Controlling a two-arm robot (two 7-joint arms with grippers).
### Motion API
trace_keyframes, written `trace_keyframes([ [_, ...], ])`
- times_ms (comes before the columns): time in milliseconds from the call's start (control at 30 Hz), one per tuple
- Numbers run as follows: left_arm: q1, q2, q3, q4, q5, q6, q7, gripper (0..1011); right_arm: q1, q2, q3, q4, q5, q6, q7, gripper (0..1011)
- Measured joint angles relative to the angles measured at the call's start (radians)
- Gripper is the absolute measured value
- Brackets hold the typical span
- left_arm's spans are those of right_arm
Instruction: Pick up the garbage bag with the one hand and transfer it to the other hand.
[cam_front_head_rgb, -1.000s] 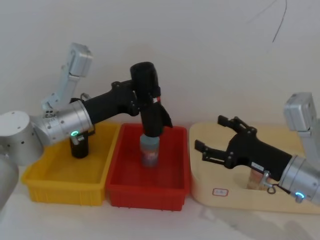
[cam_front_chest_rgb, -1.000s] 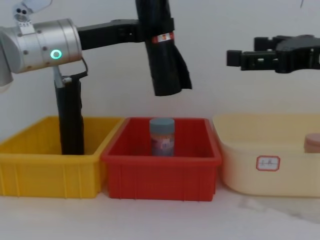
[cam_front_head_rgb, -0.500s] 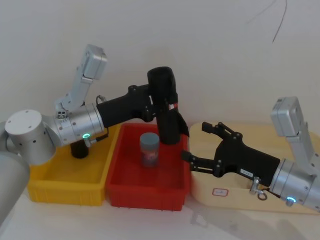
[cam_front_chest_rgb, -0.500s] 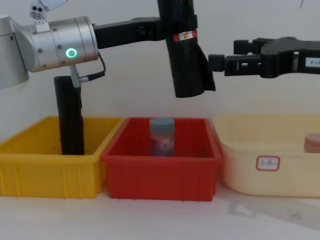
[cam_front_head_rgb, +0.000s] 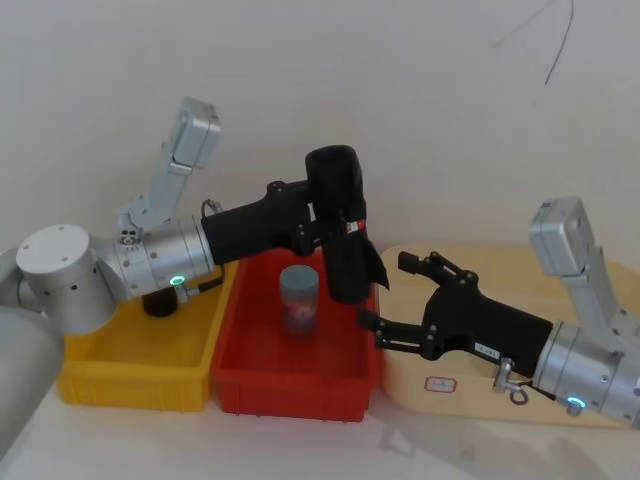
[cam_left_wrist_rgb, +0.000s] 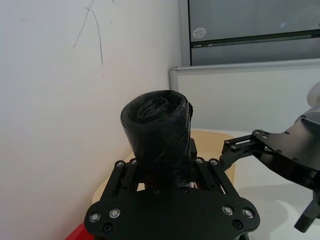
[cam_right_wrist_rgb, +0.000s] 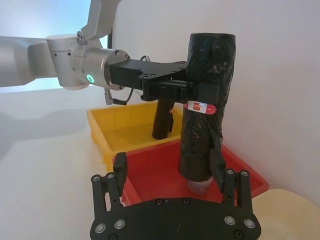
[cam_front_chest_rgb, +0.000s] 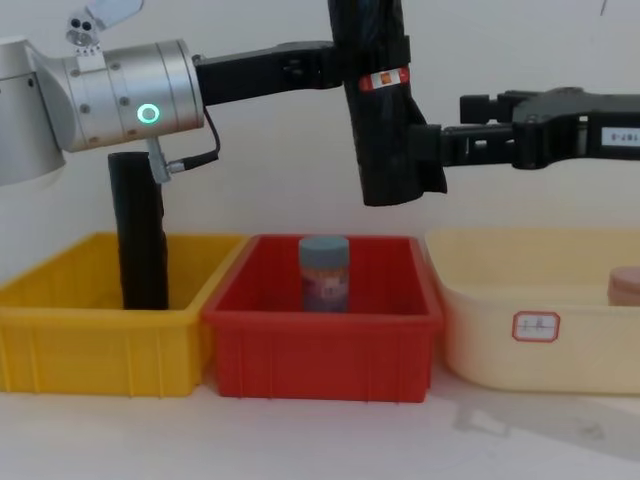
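Note:
The garbage bag (cam_front_head_rgb: 341, 225), a thick black roll with a red-and-white label band (cam_front_chest_rgb: 383, 79), hangs upright above the red bin (cam_front_head_rgb: 250, 385). My left gripper (cam_front_head_rgb: 330, 212), on the green-ringed arm, is shut on its upper part, fingers (cam_left_wrist_rgb: 121, 166) on either side. My right gripper (cam_front_head_rgb: 386, 291), on the blue-ringed arm, is open, reaching from the right at the roll's lower half. In the right wrist view the roll (cam_right_wrist_rgb: 204, 115) stands just beyond the spread fingers (cam_right_wrist_rgb: 119, 165), close to one of them. Contact cannot be judged.
A blue-grey lidded jar (cam_front_head_rgb: 298, 298) stands in the red bin under the roll. The yellow bin (cam_front_head_rgb: 120, 365) at left holds a slim plain black roll (cam_front_chest_rgb: 140, 240). A cream tray (cam_front_head_rgb: 440, 385) lies at right, under the right arm. A white wall is close behind.
The left arm has carried the bag to the right, over the red bin's right half. The open right gripper has moved left, up to the bag's lower part.

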Motion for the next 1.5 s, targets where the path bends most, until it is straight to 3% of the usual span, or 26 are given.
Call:
trace_keyframes([
  [633, -0.001, 0.007, 0.012, 0.001, -0.018, 0.003, -0.012, 426, 0.014, 0.0, -0.021, 0.03, -0.007, 0.018, -0.041, 1000],
  [1500, 0.006, 0.006, 0.025, -0.016, -0.02, -0.01, -0.012, 425, 0.097, -0.055, -0.064, 0.109, -0.006, 0.112, -0.114, 1000],
])
